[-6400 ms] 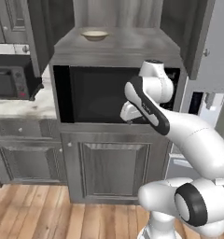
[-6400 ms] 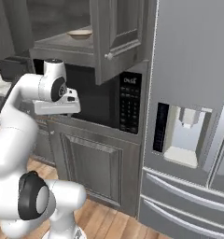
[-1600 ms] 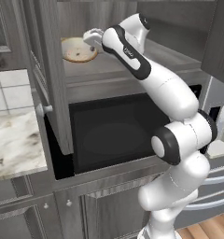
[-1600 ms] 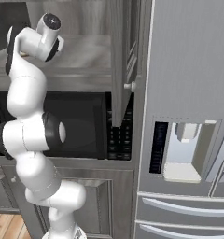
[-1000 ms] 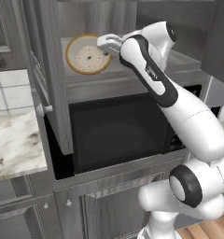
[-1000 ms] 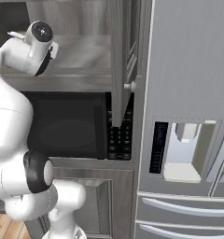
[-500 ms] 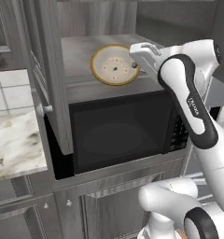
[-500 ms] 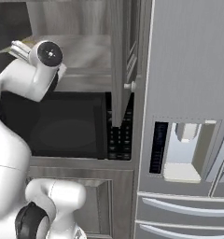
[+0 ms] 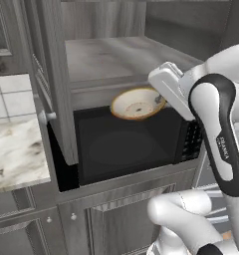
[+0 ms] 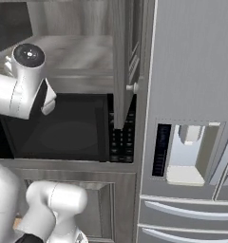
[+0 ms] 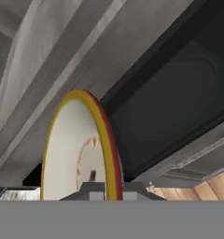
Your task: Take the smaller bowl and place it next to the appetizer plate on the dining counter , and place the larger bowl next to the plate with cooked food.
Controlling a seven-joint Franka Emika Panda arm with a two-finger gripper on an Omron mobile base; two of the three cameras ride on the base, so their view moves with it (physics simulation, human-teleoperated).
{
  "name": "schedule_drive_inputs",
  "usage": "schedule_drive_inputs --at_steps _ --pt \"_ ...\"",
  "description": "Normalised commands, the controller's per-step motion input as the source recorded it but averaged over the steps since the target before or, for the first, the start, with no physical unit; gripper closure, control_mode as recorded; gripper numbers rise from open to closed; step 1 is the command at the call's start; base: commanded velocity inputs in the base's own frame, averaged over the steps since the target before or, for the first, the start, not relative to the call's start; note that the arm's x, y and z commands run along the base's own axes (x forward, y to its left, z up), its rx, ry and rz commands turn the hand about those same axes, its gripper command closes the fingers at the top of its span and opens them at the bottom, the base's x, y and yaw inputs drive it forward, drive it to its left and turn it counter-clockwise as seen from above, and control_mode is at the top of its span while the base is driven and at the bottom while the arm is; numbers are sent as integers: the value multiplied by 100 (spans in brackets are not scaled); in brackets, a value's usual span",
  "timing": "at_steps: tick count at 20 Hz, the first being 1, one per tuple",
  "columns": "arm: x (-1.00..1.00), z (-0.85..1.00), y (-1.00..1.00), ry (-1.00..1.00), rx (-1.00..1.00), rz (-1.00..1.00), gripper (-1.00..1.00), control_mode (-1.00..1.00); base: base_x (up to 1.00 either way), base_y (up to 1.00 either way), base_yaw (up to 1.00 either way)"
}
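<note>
Grey cabinet door [image 9: 54, 84] is hanging open at nine o'clock in the left base view, with the bare shelf [image 9: 116, 55] behind it at twelve. Just right of centre, the bowl [image 9: 136, 103], cream inside with a tan rim, is hanging tilted in the air in front of the microwave [image 9: 126, 144], below the shelf edge. At its three o'clock edge the gripper [image 9: 163, 97] is clamping the rim, jaws pressed together on it; in the hand view the rim is standing edge-on between the tips. Judging from this, the smaller bowl is lifted out and in transit, so carrying it to the counter, setting it by the appetizer plate, and the whole larger-bowl step are remaining.
</note>
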Motion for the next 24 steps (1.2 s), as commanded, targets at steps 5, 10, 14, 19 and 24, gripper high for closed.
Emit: schedule_drive_inputs --at_steps 5,10,14,19,24 --pt "-45 -92 -12 4 1 -6 100 -100 0 0 0" --pt "-10 -62 -1 0 2 0 100 100 -5 0 0" --pt "0 0 0 0 0 0 100 100 -94 -1 -6" --pt "0 0 0 0 0 0 100 100 -100 -20 -37" --pt "0 0 0 0 0 0 100 100 -41 -24 -74"
